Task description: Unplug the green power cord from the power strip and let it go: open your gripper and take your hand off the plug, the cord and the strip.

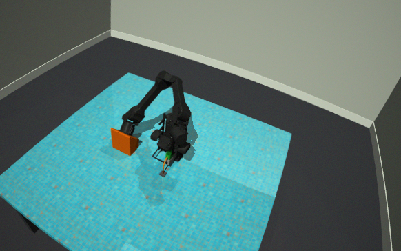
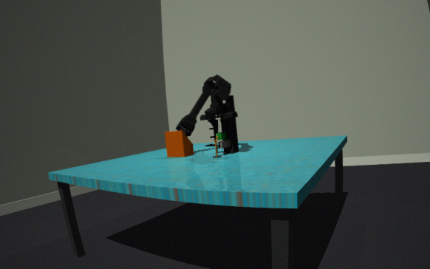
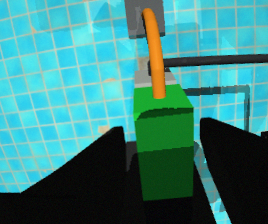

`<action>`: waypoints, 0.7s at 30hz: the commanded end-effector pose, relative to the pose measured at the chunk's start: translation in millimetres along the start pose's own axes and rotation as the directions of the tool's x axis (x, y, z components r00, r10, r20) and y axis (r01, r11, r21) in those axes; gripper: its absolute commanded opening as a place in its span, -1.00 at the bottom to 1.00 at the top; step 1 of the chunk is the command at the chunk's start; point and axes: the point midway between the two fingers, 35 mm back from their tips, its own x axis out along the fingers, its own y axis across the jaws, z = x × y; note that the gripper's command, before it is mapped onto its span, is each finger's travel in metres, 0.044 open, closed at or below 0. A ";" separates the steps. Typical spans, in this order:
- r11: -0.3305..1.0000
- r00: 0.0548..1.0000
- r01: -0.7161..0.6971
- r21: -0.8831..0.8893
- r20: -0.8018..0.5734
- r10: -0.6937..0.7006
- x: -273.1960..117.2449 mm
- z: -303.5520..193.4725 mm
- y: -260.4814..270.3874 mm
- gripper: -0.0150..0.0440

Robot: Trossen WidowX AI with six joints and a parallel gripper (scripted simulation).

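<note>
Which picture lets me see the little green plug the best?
The wrist view. There the green plug fills the middle, sitting between the two dark jaws, with its orange cord running out to a grey block. In the top and exterior views the plug is only a tiny green speck tucked under the arm.

- Plug (image 3: 162, 137): green
- Cord (image 3: 154, 52): orange (ending at a small grey square)
- Table (image 1: 219, 207): turquoise mosaic tiles, scattered orange-brown flecks
- Box (image 1: 124, 141): orange
- Arm (image 1: 153, 93): black
- Floor (image 2: 383, 222): dark grey

Grey walls (image 2: 290, 55), dark floor (image 1: 322, 221), seemingly black-legged turquoise mosaic table (image 2: 272, 174)
</note>
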 end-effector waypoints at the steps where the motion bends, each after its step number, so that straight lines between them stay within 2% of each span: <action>1: 1.000 1.000 0.001 0.003 -0.005 -0.001 5.9 -1.2 -0.6 0.05; 5: 1.000 1.000 0.001 0.003 -0.005 -0.001 8.3 -1.3 -0.7 0.05; 9: 1.000 1.000 0.003 0.000 -0.001 -0.003 6.2 -0.7 -0.5 -0.31; 17: 1.000 1.000 0.003 0.000 -0.001 -0.003 6.2 -0.7 -0.5 -0.49; 21: 1.000 1.000 0.002 0.000 -0.001 -0.002 6.1 1.9 -0.2 -0.49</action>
